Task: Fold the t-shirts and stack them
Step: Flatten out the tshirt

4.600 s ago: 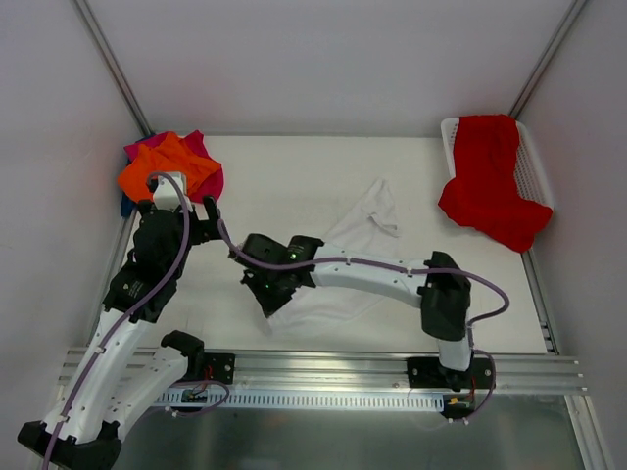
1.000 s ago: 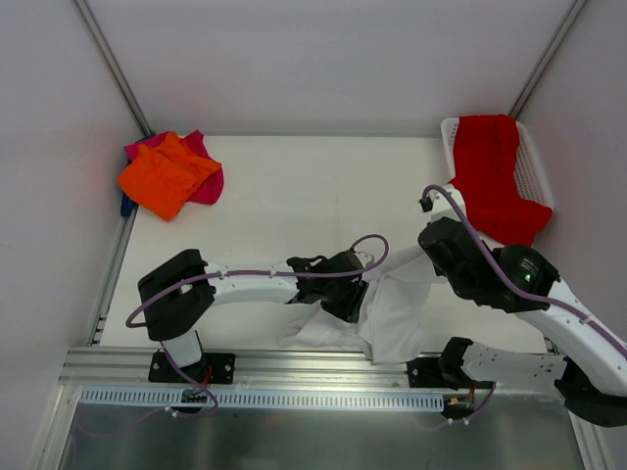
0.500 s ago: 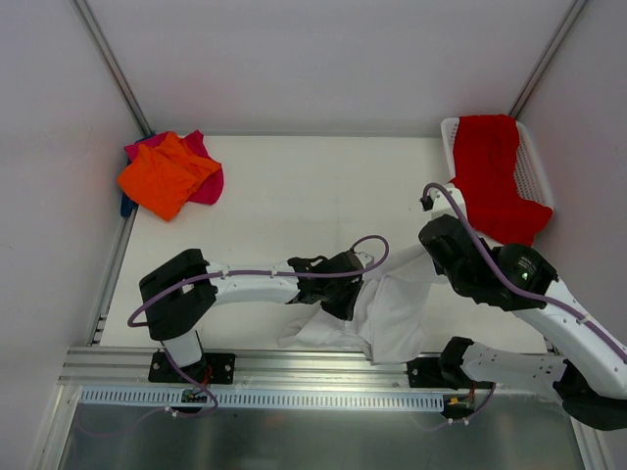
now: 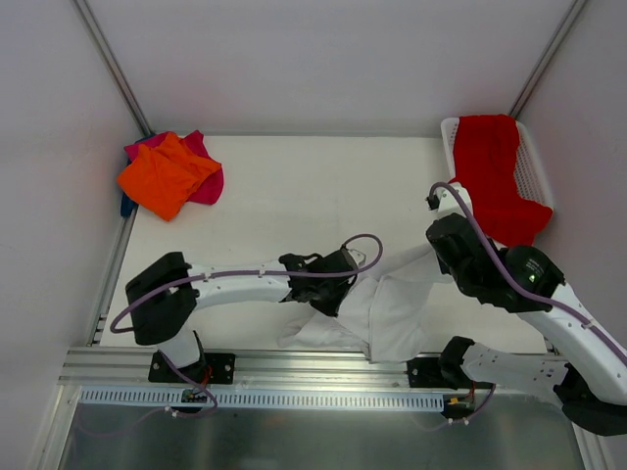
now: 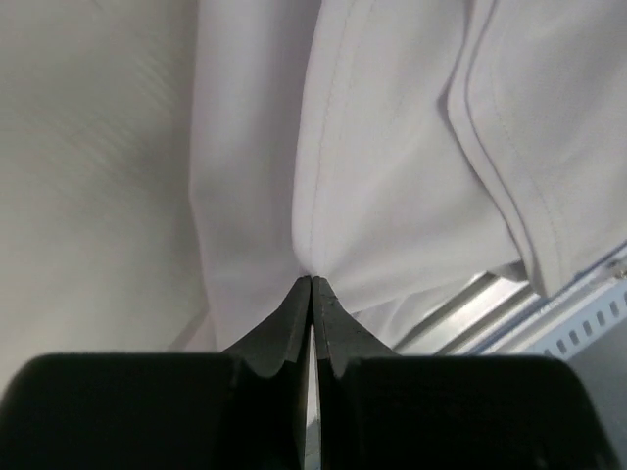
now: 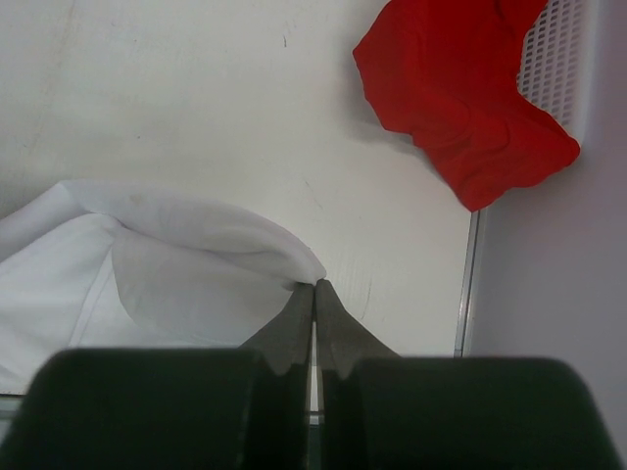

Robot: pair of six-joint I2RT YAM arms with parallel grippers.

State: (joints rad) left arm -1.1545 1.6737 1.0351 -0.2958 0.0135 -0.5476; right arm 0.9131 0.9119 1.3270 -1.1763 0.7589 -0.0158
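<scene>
Between the left fingers [image 5: 306, 294], pinched shut, sits a fold of the white t-shirt [image 5: 392, 196]. The right fingers [image 6: 309, 294] are likewise closed on its other edge, low over the bench [image 4: 313, 186]. Its folding looks unfinished. Beyond the right fingers a red shirt [image 4: 490, 181] waits over the basket [image 4: 536, 162]. Far beyond the left fingers, the orange shirt [image 4: 165, 174] tops the magenta shirt [image 4: 208, 186], seemingly stacked, by plain walls [image 4: 313, 59].

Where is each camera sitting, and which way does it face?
Top external: above, behind the bases, looking down on the table; left arm and right arm show.
Left wrist: on the wrist, looking along the left gripper, shut on the white t-shirt.
Right wrist: on the wrist, looking past the right gripper, pinching that shirt, toward the red t-shirt.
All share the white t-shirt.
</scene>
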